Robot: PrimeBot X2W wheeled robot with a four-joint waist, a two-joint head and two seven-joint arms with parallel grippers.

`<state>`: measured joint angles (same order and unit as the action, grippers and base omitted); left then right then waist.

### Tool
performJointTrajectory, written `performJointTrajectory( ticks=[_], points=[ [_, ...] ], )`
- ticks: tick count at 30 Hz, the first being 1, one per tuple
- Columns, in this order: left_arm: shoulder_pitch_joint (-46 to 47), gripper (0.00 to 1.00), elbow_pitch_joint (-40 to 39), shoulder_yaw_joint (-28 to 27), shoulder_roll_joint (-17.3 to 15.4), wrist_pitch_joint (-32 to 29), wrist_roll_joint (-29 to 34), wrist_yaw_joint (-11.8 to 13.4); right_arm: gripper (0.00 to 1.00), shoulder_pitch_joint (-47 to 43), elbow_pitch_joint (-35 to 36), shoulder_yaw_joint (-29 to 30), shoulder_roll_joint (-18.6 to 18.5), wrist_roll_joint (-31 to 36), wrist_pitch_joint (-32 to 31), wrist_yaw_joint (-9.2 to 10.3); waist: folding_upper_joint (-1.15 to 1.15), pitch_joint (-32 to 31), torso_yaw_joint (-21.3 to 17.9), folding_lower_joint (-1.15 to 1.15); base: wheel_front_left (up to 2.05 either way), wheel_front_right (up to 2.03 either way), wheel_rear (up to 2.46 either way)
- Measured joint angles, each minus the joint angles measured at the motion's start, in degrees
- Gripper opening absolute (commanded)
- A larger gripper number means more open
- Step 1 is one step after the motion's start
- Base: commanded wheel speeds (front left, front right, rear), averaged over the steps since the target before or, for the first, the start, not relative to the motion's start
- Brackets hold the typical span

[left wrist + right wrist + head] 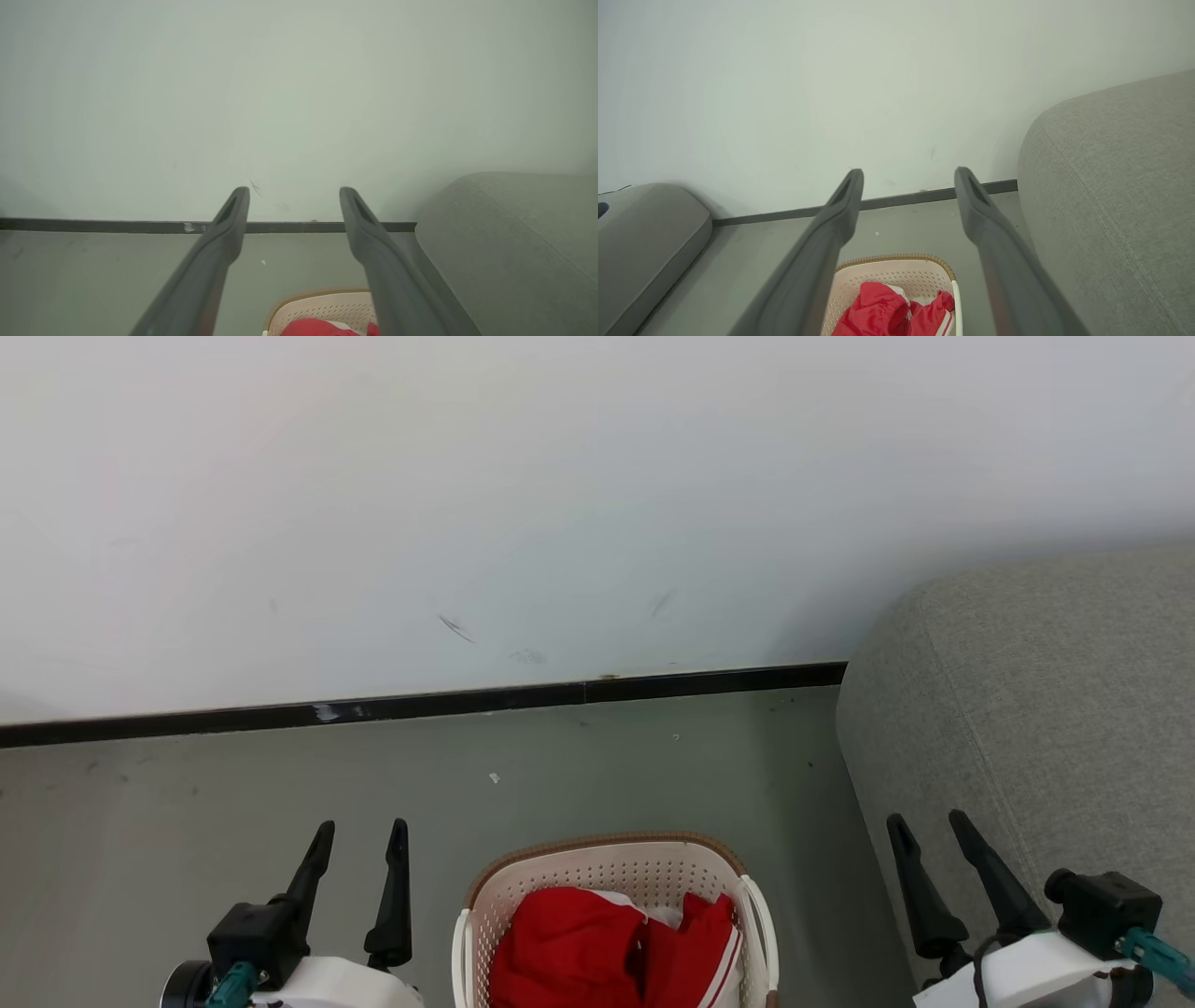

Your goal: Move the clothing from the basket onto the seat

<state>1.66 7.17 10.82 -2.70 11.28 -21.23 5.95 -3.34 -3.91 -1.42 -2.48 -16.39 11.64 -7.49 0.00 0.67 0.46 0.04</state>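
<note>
The left hand (363, 826) hangs over the floor (187, 803) just left of the basket (597, 846), its two dark fingers spread wide, holding and touching nothing. The right hand (926, 818) is likewise released and empty, fingers parted, by the near edge of the grey seat (1046, 709). The red clothing (579, 947) lies bunched inside the basket, which stands on the floor between both hands, beside the seat.
</note>
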Motion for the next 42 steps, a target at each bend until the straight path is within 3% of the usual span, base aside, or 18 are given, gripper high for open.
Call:
performJointTrajectory(
  ticks=[14,42],
  points=[
    [-0.05,1.00,-0.53,0.51,-0.12,3.01,10.32,3.02,1.00,-0.05,2.58,-0.87,0.11,12.88,2.55,0.00,0.00,0.47,-0.05,0.00,0.00,0.00,0.00],
    [-0.04,1.00,1.70,-1.81,0.01,3.01,10.27,3.48,1.00,0.03,3.38,-0.54,0.14,13.40,2.55,0.00,0.00,2.14,-0.32,-0.01,0.00,0.00,0.00]
  ],
)
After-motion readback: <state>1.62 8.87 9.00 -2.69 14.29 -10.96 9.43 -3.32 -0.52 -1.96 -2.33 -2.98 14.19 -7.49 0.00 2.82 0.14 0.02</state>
